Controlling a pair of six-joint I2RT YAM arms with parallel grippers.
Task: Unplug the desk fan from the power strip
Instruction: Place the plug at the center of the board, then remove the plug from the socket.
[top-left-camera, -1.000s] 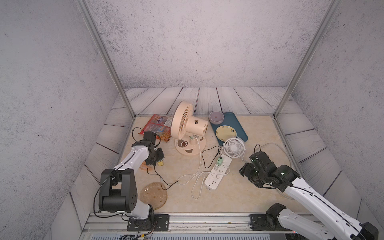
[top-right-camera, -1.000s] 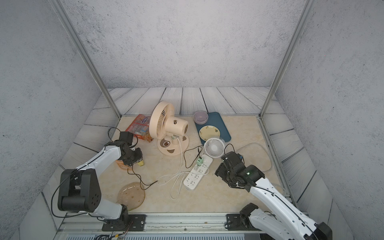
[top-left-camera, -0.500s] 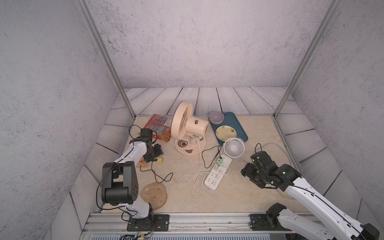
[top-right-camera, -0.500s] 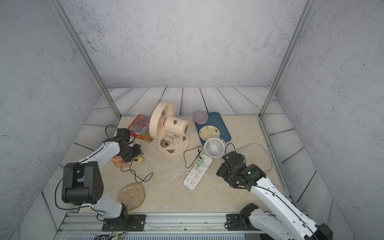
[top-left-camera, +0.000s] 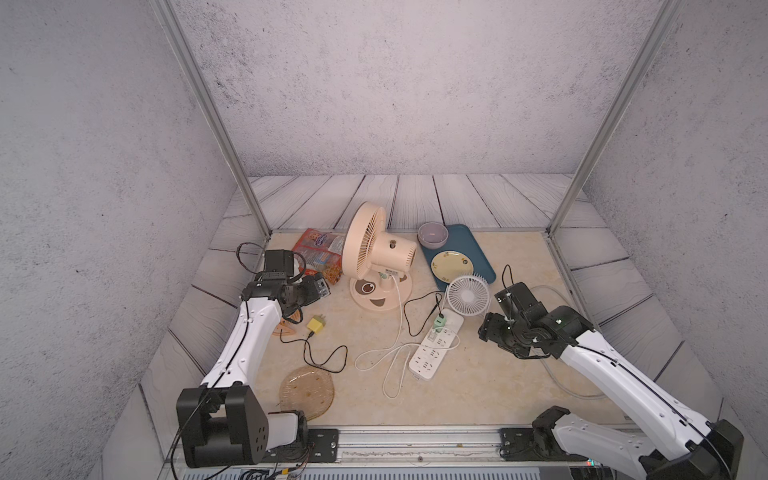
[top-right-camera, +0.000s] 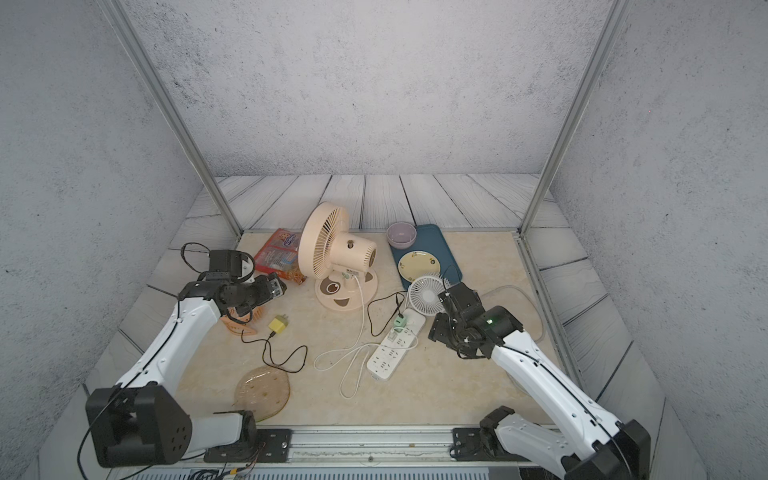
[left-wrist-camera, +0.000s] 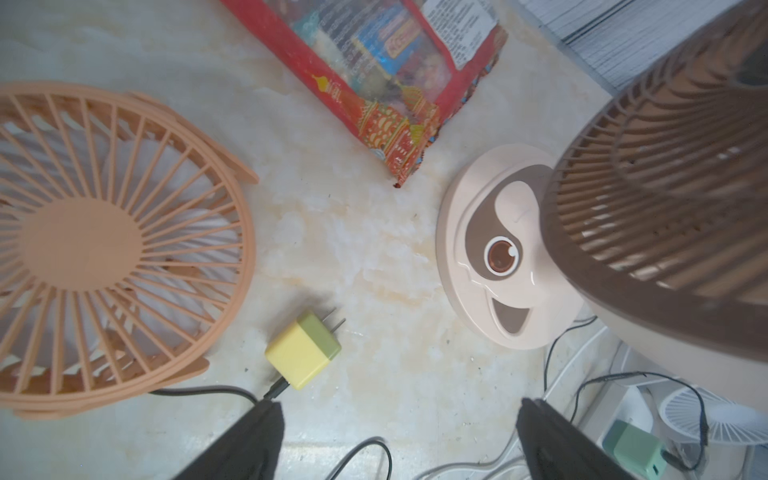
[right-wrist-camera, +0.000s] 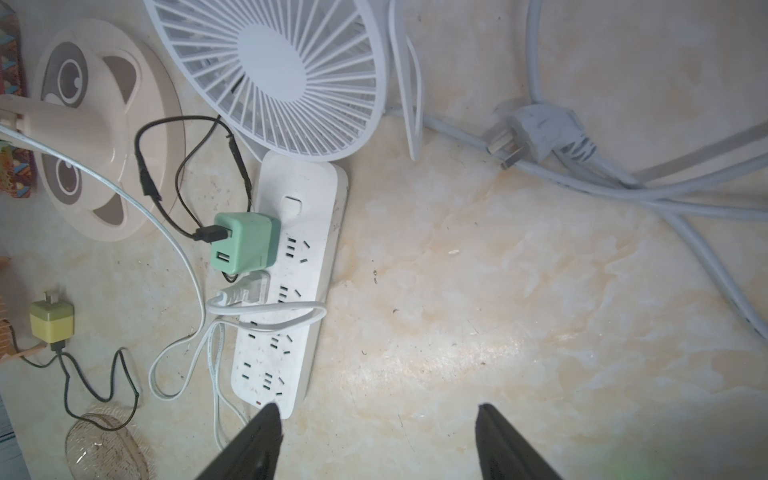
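The white power strip (top-left-camera: 434, 347) (top-right-camera: 392, 349) (right-wrist-camera: 286, 291) lies mid-table. A green adapter (right-wrist-camera: 243, 245) and a white plug (right-wrist-camera: 249, 291) sit in its sockets. The small orange desk fan (left-wrist-camera: 83, 249) (top-right-camera: 239, 326) lies flat at the left. Its black cord ends in a yellow plug (top-left-camera: 316, 325) (top-right-camera: 279, 324) (left-wrist-camera: 303, 353), loose on the table far from the strip. My left gripper (left-wrist-camera: 401, 403) (top-left-camera: 316, 291) hovers open above that plug, holding nothing. Right of the strip's near end, my right gripper (right-wrist-camera: 378, 407) (top-left-camera: 488, 332) is open and empty.
A large beige fan (top-left-camera: 374, 249) stands behind the strip, and a small white fan (top-left-camera: 467, 293) stands at the strip's far end. A blue tray (top-left-camera: 482, 257) holds a bowl and plate. A snack bag (top-left-camera: 318, 249), glass dish (top-left-camera: 306, 390) and grey cord (right-wrist-camera: 536, 133) lie around.
My left gripper has opened and let go of the yellow plug, which now lies on the table. The left arm has drawn back toward the far left. The right gripper barely moved.
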